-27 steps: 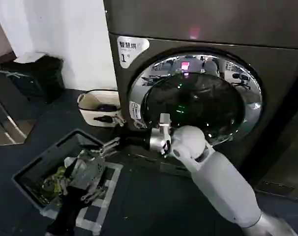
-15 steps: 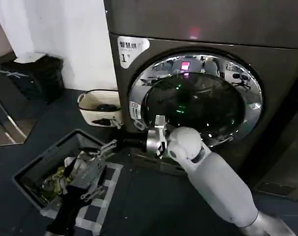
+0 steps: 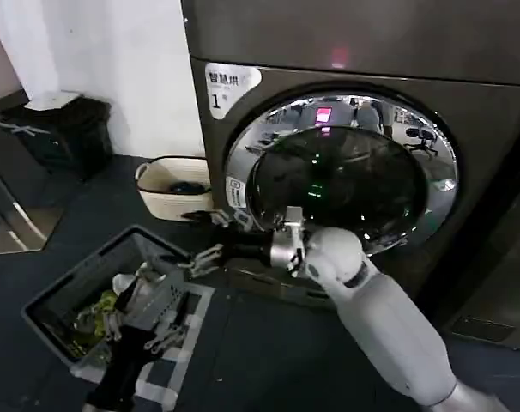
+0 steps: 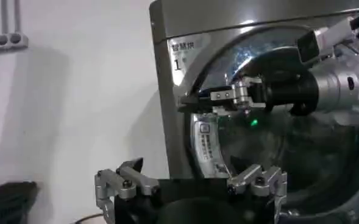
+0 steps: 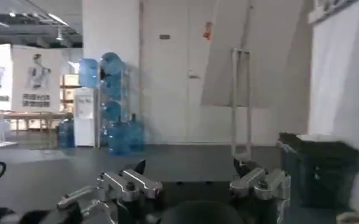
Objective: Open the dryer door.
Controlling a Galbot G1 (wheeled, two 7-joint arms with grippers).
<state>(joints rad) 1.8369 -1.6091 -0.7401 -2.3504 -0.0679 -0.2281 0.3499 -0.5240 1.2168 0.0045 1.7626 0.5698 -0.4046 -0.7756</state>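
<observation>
Two grippers show in the head view. The right gripper (image 3: 210, 233), fingers spread wide and holding nothing, reaches out at about 8 o'clock of the dryer door (image 3: 341, 176) (chrome rim, dark glass), just beside the rim's lower edge. That door sits shut against the dryer (image 3: 492, 129). The left gripper (image 3: 164, 319), fingers also apart and empty, hangs low over a grey laundry crate (image 3: 67, 296), well apart from the door.

Your head camera looks down from close range at the big dark grey front-loading dryer (image 3: 346, 129) at 12 o'clock. The left wrist camera faces it too — shared ground — while the right wrist camera looks away into the room.
</observation>
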